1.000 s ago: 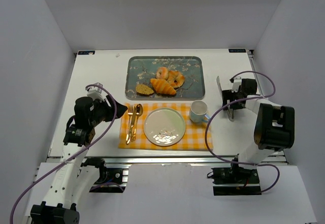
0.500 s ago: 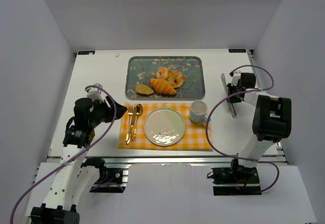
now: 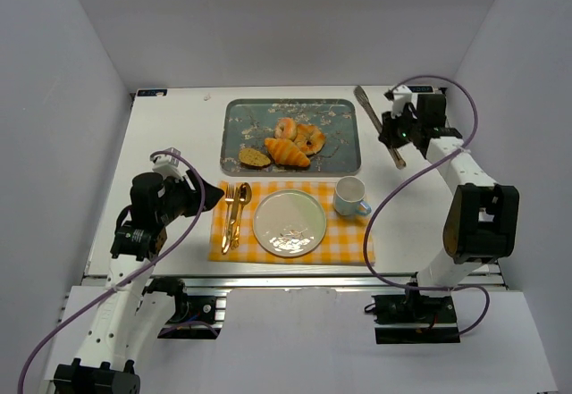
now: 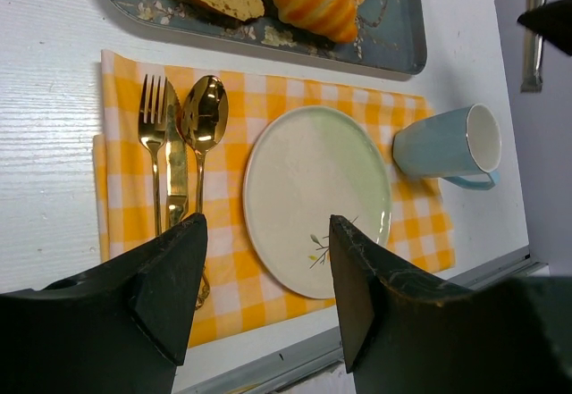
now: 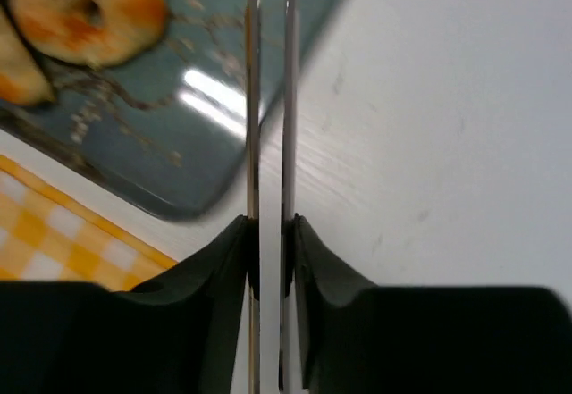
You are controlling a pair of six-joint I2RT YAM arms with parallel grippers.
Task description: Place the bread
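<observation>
The bread [image 3: 312, 138], a round golden-orange bun, lies on the blue flowered tray [image 3: 344, 117] among other pastries. Right of the tray, my right gripper [image 3: 391, 131] [image 5: 269, 224] is shut on metal tongs [image 3: 368, 104], whose two blades [image 5: 253, 99] reach out toward the tray's far right corner. The tongs' tips are out of the right wrist view. My left gripper [image 3: 211, 192] [image 4: 268, 233] hangs open and empty over the left side of the yellow checked cloth [image 3: 349, 242]. A pale round plate [image 3: 290, 222] [image 4: 313, 197] sits bare on that cloth.
Beside the bun on the tray lie a ridged croissant [image 3: 286, 152], a paler ring pastry [image 3: 285, 128] and a brown bread slice [image 3: 255, 156]. A blue cup [image 3: 349, 196] stands right of the plate. Gold cutlery [image 3: 234, 211] lies left of it.
My right arm has carried the tongs from beside the cup toward the far side, up to the tray's right edge. The left arm has not moved.
</observation>
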